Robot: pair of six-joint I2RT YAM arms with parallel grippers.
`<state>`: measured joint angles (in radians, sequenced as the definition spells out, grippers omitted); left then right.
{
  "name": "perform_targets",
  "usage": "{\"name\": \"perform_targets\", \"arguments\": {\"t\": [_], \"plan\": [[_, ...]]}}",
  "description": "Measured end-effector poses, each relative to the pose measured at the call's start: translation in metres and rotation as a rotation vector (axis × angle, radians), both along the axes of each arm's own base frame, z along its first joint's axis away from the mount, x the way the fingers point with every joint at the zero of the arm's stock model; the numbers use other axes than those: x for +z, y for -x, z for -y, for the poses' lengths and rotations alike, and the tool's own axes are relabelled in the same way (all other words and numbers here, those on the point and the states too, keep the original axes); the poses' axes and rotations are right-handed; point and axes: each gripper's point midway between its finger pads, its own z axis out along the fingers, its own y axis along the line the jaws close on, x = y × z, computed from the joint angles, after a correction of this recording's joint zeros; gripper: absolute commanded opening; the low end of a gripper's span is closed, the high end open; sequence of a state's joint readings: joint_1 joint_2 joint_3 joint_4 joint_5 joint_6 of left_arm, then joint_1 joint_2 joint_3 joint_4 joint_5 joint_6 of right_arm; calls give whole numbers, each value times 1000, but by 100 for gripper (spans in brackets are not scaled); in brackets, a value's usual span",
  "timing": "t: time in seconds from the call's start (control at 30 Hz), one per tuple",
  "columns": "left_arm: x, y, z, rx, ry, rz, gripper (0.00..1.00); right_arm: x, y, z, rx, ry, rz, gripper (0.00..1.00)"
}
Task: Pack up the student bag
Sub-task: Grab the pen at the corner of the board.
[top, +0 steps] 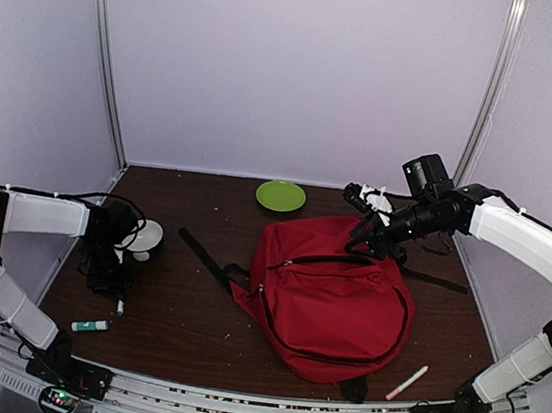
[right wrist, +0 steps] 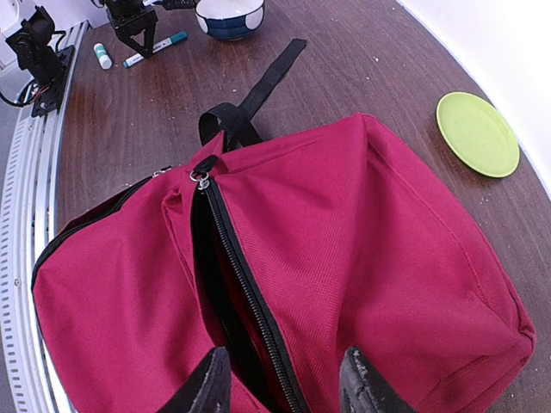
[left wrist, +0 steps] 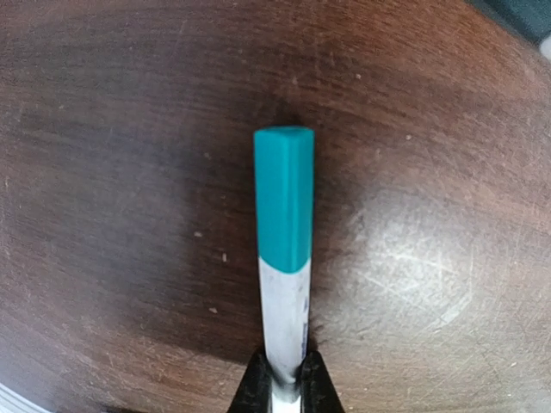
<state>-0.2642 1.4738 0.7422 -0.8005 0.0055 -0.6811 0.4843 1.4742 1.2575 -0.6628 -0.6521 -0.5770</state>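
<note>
The student bag [top: 334, 304], a large red backpack, lies on the dark wooden table [top: 191, 327] right of centre, nearer the right arm. One black strap [top: 204, 256] trails from it toward the left. The right gripper [right wrist: 284, 383] hangs low over the bag's far end with its jaws spread. Its wrist camera shows one finger on either side of a black zipper [right wrist: 245, 284] whose pocket gapes open. Whether the fingers press on the fabric cannot be told. Well apart from the bag, on the left side of the table, the left gripper [left wrist: 284, 383] reaches down to the tabletop. Its jaws pinch the white barrel of a marker [left wrist: 284, 258], and the teal cap points away from the fingers over bare wood. A small glue stick [top: 90, 326] with a green cap lies near the table's front edge, just beside that gripper. A blue-and-white bowl [top: 148, 239] stands just behind it. A lime-green plate [top: 280, 196] sits near the back wall beyond the bag. A pink-and-white pen [top: 407, 382] lies by the bag's near right corner, close to the front rail.
</note>
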Motion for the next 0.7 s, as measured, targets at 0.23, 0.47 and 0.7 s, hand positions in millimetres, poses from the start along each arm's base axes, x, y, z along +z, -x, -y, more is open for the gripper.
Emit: {"name": "perform_targets", "arguments": {"t": [0.23, 0.47, 0.7], "plan": [[12, 17, 14, -7, 63, 39, 0, 0, -1, 3, -6, -4, -5, 45], [72, 1, 81, -196, 131, 176, 0, 0, 0, 3, -3, -9, -14, 45], [147, -39, 197, -632, 183, 411, 0, 2, -4, 15, -30, -42, -57, 45]]}}
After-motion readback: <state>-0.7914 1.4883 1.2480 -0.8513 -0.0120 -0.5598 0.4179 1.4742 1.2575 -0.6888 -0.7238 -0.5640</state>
